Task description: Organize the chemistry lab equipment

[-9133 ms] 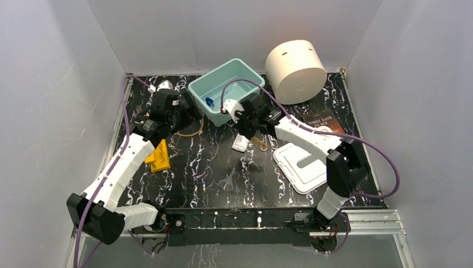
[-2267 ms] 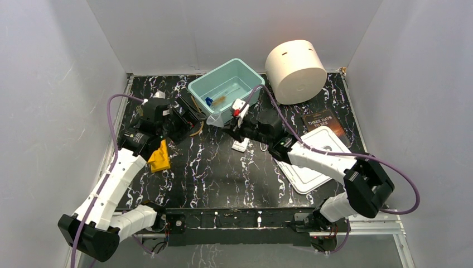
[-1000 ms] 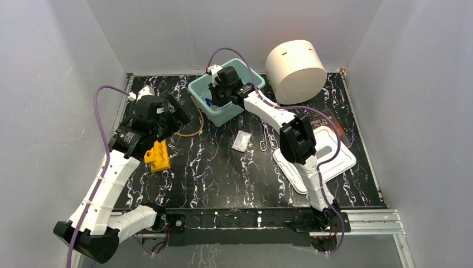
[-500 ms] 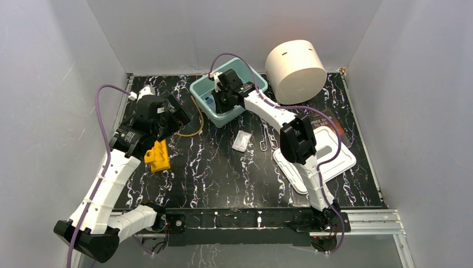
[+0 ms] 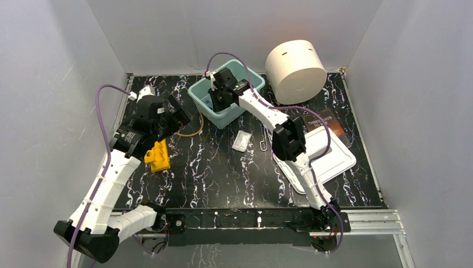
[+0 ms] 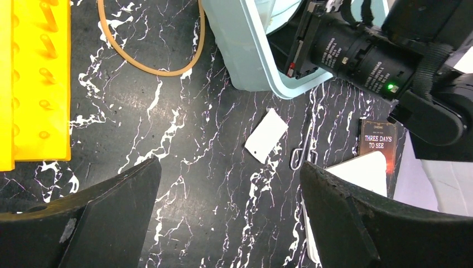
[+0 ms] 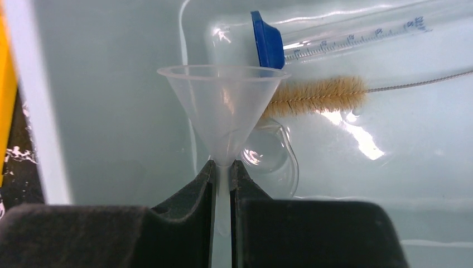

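Note:
My right gripper is shut on the stem of the clear funnel and holds it inside the teal bin. Lying in the bin behind it are the blue-capped clear tube, the brush and the tiny glass beaker. My left gripper is open and empty above the table, left of the bin. The amber tubing lies looped beside the bin's left wall. The clear flat packet lies on the table in front of the bin.
A yellow peg rack lies under my left arm. Metal tongs lie right of the packet. A white lid and a dark book lie at the right. The big cream cylinder stands at the back right.
The funnel has left the table in my right gripper, which has swung over the bin and gone down into it. The brush now lies in the bin. My left gripper has pulled back slightly.

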Action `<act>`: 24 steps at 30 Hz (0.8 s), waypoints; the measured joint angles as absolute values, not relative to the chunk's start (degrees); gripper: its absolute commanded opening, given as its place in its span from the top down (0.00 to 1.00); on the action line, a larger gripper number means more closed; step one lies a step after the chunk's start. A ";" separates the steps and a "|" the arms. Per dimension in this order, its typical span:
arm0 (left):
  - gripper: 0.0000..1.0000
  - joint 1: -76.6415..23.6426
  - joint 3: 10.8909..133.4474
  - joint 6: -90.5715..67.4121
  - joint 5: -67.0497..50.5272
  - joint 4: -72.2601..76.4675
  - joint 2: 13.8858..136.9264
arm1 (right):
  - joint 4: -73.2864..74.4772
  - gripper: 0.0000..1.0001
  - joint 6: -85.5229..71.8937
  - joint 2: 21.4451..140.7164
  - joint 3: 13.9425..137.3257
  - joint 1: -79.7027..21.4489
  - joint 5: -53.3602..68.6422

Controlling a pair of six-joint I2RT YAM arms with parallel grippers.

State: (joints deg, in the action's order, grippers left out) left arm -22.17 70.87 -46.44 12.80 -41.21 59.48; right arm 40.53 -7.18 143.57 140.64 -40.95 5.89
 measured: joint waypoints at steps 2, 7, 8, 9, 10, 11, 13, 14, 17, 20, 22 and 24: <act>0.05 -22.17 70.87 -46.44 13.02 -41.23 59.42 | 41.04 0.79 -7.22 144.33 140.79 -40.95 5.67; 0.05 -22.17 70.81 -46.41 13.19 -41.21 59.29 | 41.89 0.62 -7.44 144.51 141.51 -40.95 5.30; 0.05 -22.17 70.72 -46.39 13.23 -41.21 59.27 | 42.22 0.61 -7.51 144.51 141.69 -40.95 5.21; 0.05 -22.17 70.61 -46.39 13.34 -41.23 59.27 | 42.50 0.60 -7.60 144.51 141.91 -40.95 5.06; 0.05 -22.17 70.50 -46.35 13.43 -41.23 59.29 | 42.63 0.60 -7.79 144.51 142.10 -40.95 5.02; 0.05 -22.17 70.39 -46.28 13.54 -41.23 59.29 | 42.72 0.59 -7.94 144.49 142.30 -40.95 4.97; 0.05 -22.20 70.15 -46.24 13.72 -41.25 59.29 | 42.76 0.58 -8.43 144.42 142.43 -40.95 4.99; 0.05 -22.20 70.08 -46.24 13.80 -41.28 59.29 | 42.81 0.58 -8.58 144.38 142.43 -40.95 5.02; 0.05 -22.20 70.08 -46.04 14.11 -41.23 59.29 | 43.22 0.55 -9.13 143.70 142.43 -40.95 5.02; 0.05 -22.17 70.08 -45.91 14.20 -41.23 59.29 | 43.20 0.48 -9.65 141.62 142.17 -40.95 5.04; 0.05 -22.17 70.08 -45.65 14.20 -41.21 59.29 | 43.09 0.45 -10.26 138.78 140.94 -40.95 4.84; 0.05 -22.17 70.08 -45.36 14.20 -41.17 59.29 | 42.83 0.44 -10.61 135.02 139.22 -40.93 4.69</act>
State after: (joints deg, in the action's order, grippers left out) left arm -22.17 70.08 -45.36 14.20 -41.17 59.29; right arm 42.83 -10.61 135.02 139.22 -40.93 4.69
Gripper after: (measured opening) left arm 0.949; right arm 0.540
